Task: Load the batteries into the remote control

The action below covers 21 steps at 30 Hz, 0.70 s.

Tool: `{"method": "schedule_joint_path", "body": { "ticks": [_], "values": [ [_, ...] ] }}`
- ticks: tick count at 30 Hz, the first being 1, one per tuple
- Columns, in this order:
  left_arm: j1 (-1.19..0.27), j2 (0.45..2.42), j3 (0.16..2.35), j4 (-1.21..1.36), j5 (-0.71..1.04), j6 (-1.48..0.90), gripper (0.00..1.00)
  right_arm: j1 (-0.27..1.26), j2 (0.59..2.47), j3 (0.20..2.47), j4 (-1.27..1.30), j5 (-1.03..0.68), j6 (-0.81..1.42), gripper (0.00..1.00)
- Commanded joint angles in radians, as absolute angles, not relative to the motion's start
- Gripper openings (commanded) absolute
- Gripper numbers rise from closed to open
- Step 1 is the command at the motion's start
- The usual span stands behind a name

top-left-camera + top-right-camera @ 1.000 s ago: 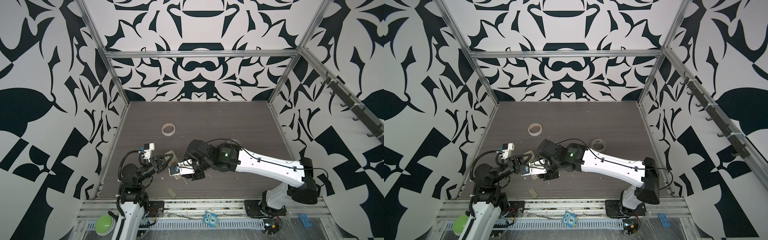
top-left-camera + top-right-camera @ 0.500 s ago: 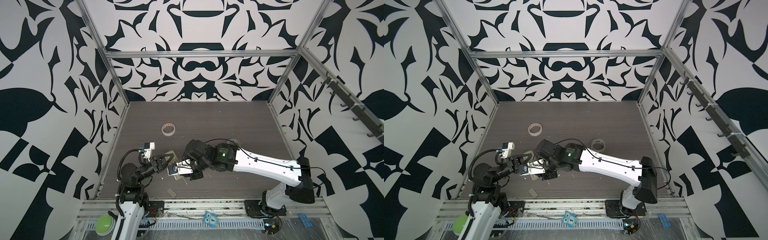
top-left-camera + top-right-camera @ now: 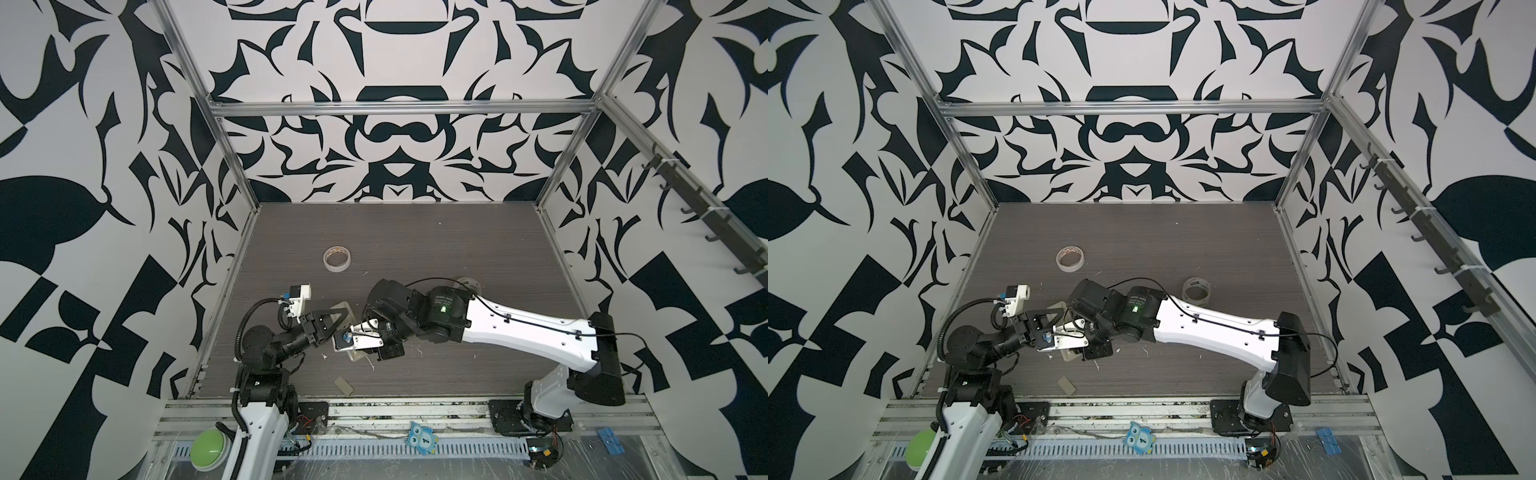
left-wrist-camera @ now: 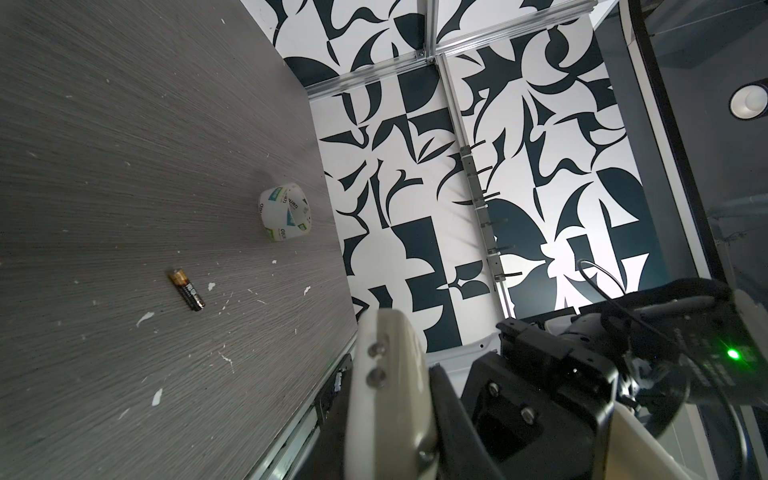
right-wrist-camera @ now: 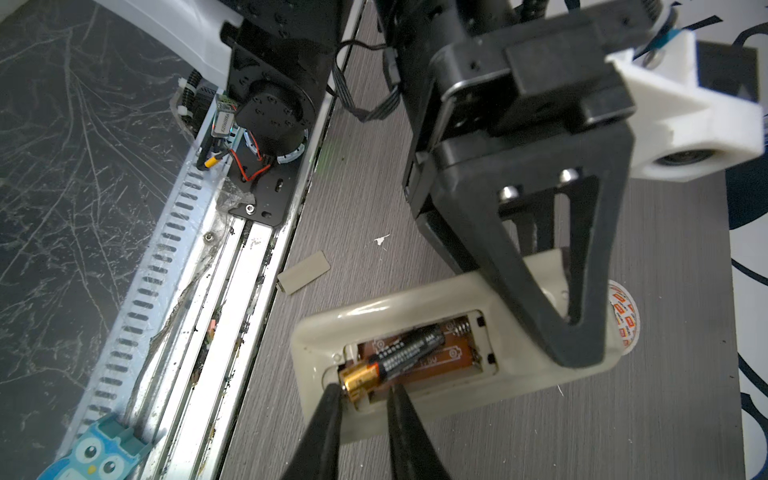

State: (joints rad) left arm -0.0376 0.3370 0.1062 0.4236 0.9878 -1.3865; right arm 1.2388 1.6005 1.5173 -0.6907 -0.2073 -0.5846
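Observation:
The remote control [image 5: 415,303] lies back-up with its battery bay open. My left gripper [image 5: 582,353] is shut on its far half. In both top views most of the remote [image 3: 347,309] is covered by the grippers. One battery [image 5: 399,357] lies slantwise in the bay, gold end raised at the near corner. My right gripper [image 5: 363,392] has its thin black fingertips [image 5: 332,395] still apart on either side of that gold end. A second battery [image 4: 187,289] lies loose on the table, seen in the left wrist view. There the remote [image 4: 386,395] shows edge-on beside my left gripper [image 4: 415,419].
A beige battery cover [image 3: 344,385] lies near the table's front edge. A masking tape roll [image 3: 337,258] sits further back. A clear tape roll [image 3: 1196,289] stands behind the right arm. White scraps dot the table. The front rail [image 5: 232,266] runs close by.
My right arm has edged slightly left toward the left gripper and its jaws have narrowed. The left arm and the remote have stayed put.

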Motion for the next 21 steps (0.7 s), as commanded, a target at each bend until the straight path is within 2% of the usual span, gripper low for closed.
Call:
{"method": "schedule_joint_path", "body": {
  "ticks": [1, 21],
  "values": [
    [-0.037, 0.337, 0.143, 0.439, 1.002, -1.383, 0.0, 1.241, 1.595, 1.56, -0.672, -0.232, -0.585, 0.23],
    [-0.037, 0.334, 0.147, 0.431, 1.007, -1.381, 0.0, 1.241, 1.624, 1.575, -0.657, -0.232, -0.578, 0.17]
  ]
}}
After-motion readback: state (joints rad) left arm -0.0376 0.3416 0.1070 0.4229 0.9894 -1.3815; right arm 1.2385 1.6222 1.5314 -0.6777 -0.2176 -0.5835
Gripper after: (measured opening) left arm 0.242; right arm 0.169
